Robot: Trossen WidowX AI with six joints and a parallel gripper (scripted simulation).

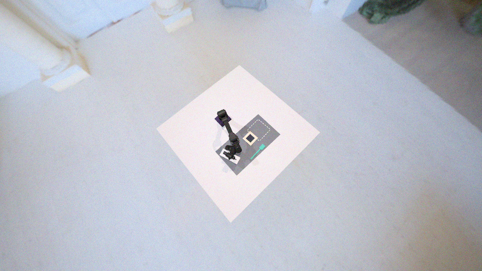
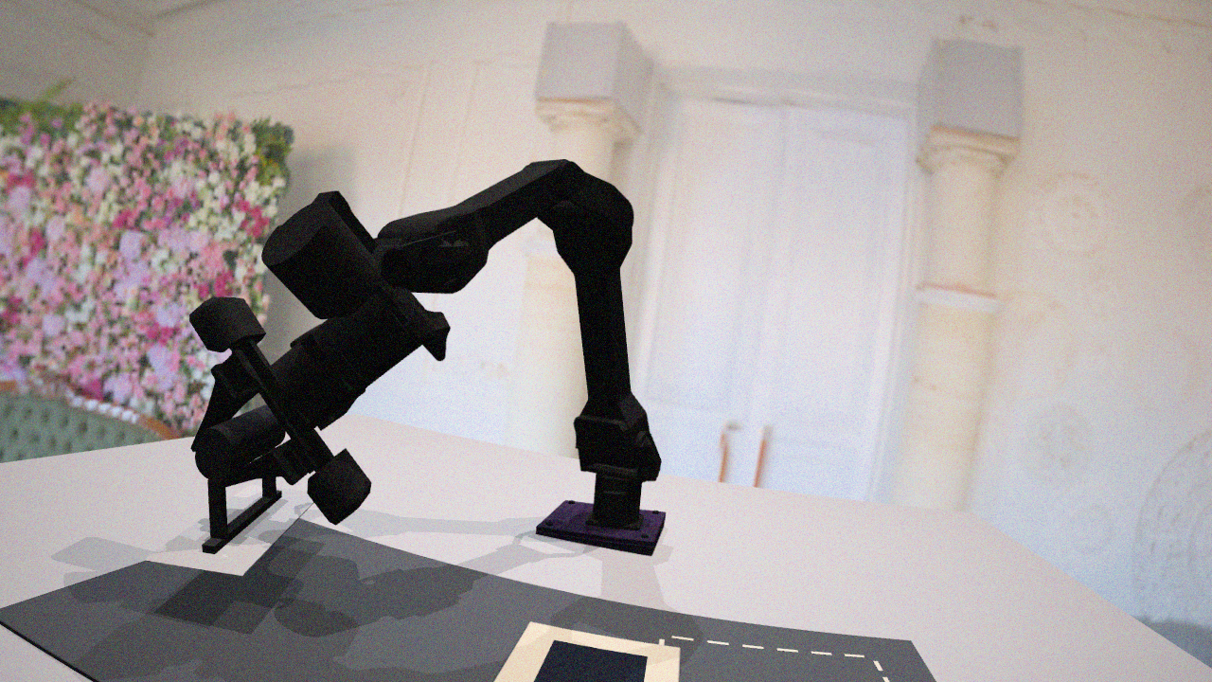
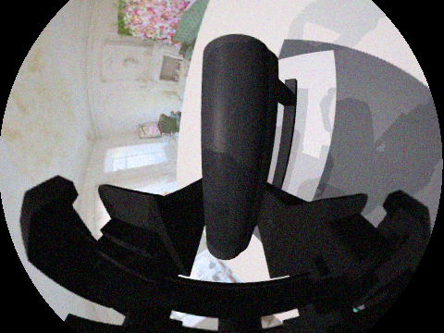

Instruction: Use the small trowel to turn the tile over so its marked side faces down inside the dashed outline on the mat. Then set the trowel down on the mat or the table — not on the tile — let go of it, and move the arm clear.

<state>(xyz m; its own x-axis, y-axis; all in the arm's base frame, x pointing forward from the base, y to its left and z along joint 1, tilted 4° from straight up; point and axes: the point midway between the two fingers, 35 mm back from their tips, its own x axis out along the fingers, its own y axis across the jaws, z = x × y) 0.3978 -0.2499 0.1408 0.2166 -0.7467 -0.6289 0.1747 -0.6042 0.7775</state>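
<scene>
Hand (image 2: pixel 254 440) clamping dark handle (image 3: pixel 235 148)

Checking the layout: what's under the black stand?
The held trowel's white rectangular blade, lifted off the dark grey mat; the black arm, fingers shut on the stand's dark cylinder, hides its middle.

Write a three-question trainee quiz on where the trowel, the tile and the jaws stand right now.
1. True or false: the teal tool is held in the jaws.
2. The tile lies: A) inside the dashed outline; B) outside it, dark marked side up; C) on the white blade.
3. What are the jaws shut on?

Key: 1 false, it lies loose on the mat. 2 B. 3 the trowel's black rod-shaped handle.
</scene>
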